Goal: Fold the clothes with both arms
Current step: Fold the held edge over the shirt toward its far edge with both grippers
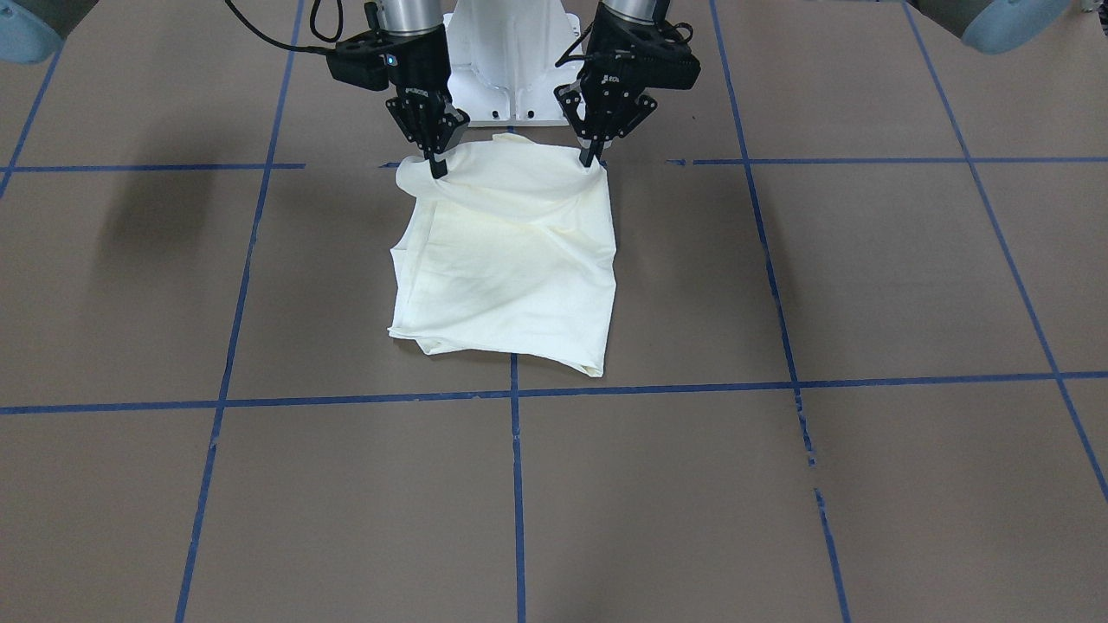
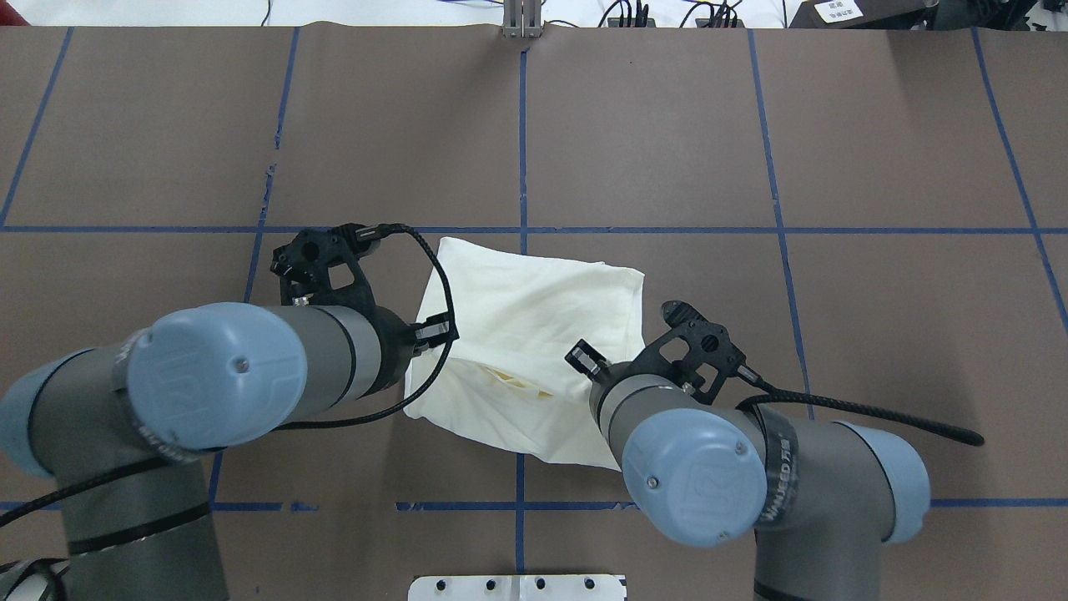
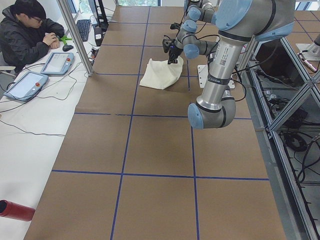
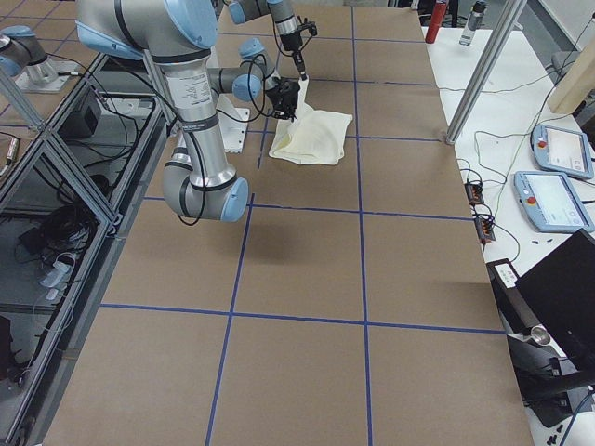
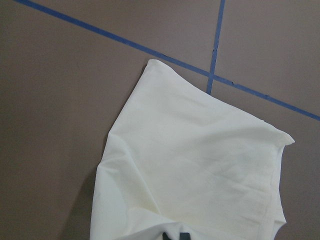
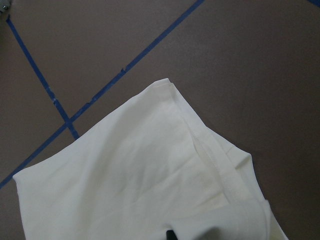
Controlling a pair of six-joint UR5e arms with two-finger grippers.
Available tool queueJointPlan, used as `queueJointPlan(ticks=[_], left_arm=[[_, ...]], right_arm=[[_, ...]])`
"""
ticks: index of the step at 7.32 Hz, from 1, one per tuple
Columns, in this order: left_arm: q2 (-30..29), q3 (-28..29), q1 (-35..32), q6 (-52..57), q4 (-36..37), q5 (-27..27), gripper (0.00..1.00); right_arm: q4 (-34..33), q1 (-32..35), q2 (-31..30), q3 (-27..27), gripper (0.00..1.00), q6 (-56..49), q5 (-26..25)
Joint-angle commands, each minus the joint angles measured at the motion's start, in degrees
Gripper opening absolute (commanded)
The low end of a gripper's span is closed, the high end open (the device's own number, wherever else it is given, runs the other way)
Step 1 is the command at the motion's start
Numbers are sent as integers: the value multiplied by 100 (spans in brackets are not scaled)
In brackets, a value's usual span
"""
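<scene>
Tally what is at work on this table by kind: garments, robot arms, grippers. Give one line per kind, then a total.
Garments: 1, the cream shirt, folded, plain side up.
Robot arms: 2, the left arm and the right arm.
Grippers: 2, the left gripper and the right gripper, each pinching a shirt corner.
Total: 5

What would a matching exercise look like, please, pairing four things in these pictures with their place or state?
Things:
1. cream-white fabric shirt
2. left black two-finger pincer
3. right black two-finger pincer
4. blue tape lines

States:
a. cross the brown paper-covered table
b. shut on shirt, front-facing view's right
c. folded, robot-side edge lifted
d. shut on shirt, front-facing view's left

Pairs: 1-c, 2-b, 3-d, 4-a
</scene>
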Motion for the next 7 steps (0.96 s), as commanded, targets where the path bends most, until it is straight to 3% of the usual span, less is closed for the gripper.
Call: queueJointPlan(ticks=[1,4,7], left_arm=[[-311,893,-308,292,-338,13,0],[-593,2238,-511,661,-1234,30,0],[-681,2558,-511,680,-1395,39,0]], right_arm=[[498,515,324,-1016,0,-240,236],[1008,666,387,-1713,0,-434,316],[1237,737,387,-1979,0,-557,334]])
